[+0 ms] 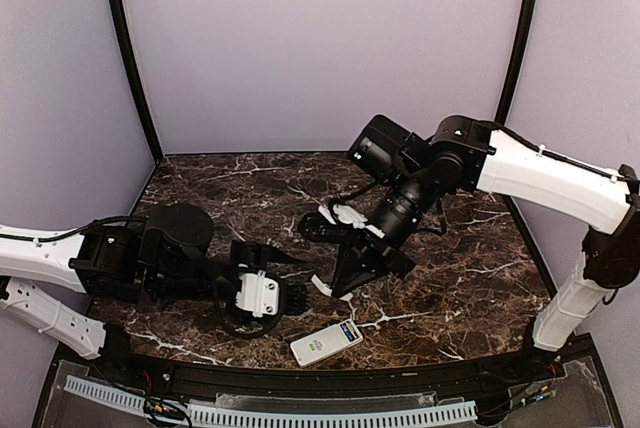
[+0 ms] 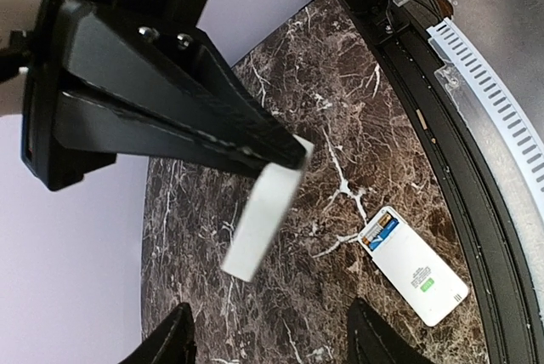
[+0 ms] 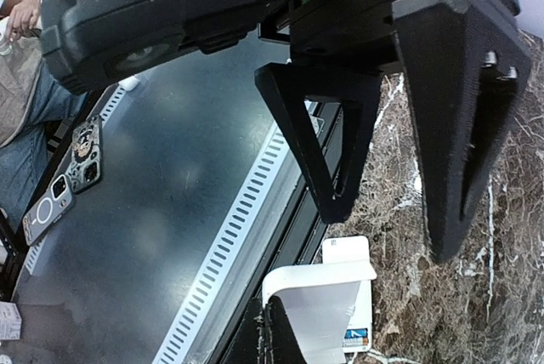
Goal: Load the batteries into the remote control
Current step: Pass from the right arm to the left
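My left gripper (image 2: 272, 343): my fingers (image 2: 174, 338) were spread wide with nothing between them. It hovered over the table, facing my right arm's tips.
My right gripper (image 3: 391, 232): it reached down and in from the right side. Its fingers (image 3: 327, 151) were closed together. My right wrist view showed no open gap between the tips.
Cover plate (image 2: 263, 219): a thin white strip, tilted, with its lower end up off the marble. In my left wrist view its upper end sat right at my right fingertips. In my right wrist view it lay just beyond them. I could not tell whether those tips touched it.
Remote control (image 1: 325, 344): it lay flat on the table, plain back up, close to the front edge beside the black rail (image 2: 442, 151). It was nearer my bases than either gripper and apart from both.
Batteries (image 2: 380, 230): blue cells with pale ends lay side by side in the remote control's uncovered end, the end toward my right arm. I made out what looked like two.
Table (image 1: 470, 288): dark brown marble pattern with white veins.
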`<state>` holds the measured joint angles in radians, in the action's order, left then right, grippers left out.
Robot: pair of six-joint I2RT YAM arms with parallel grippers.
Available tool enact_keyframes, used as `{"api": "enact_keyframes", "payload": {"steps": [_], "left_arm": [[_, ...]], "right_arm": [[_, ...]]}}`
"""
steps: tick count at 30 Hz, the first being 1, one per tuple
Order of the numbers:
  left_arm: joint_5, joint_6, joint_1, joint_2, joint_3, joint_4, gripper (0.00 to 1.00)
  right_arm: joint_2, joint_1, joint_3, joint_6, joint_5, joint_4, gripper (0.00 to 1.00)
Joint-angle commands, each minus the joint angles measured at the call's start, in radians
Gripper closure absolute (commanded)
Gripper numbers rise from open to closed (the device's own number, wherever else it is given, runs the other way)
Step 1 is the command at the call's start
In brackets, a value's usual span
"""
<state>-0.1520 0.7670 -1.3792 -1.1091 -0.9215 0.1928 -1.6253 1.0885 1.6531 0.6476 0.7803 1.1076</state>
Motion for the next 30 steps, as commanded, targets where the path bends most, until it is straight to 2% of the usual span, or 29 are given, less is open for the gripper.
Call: {"api": "enact_keyframes", "payload": {"steps": [1,4,12,19,30], "left_arm": [[0.027,0.058,-0.004,0.027,0.001,-0.081,0.41],[0.027,0.061,-0.004,0.020,0.008,-0.107,0.43],[0.051,0.065,-0.006,-0.012,-0.003,-0.084,0.66],[0.070,0.087,-0.006,-0.020,-0.015,-0.040,0.69],[0.082,0.082,-0.006,-0.047,-0.035,-0.016,0.85]], "right_arm": [[-0.029,0.023,0.028,-0.017,0.019,0.017,1.00],[-0.035,0.023,0.031,-0.011,0.005,0.008,1.00],[-0.063,0.023,0.045,0.007,0.006,0.003,1.00],[-0.074,0.023,0.057,0.013,0.009,0.012,1.00],[-0.103,0.023,0.080,0.034,0.002,0.028,1.00]]}}
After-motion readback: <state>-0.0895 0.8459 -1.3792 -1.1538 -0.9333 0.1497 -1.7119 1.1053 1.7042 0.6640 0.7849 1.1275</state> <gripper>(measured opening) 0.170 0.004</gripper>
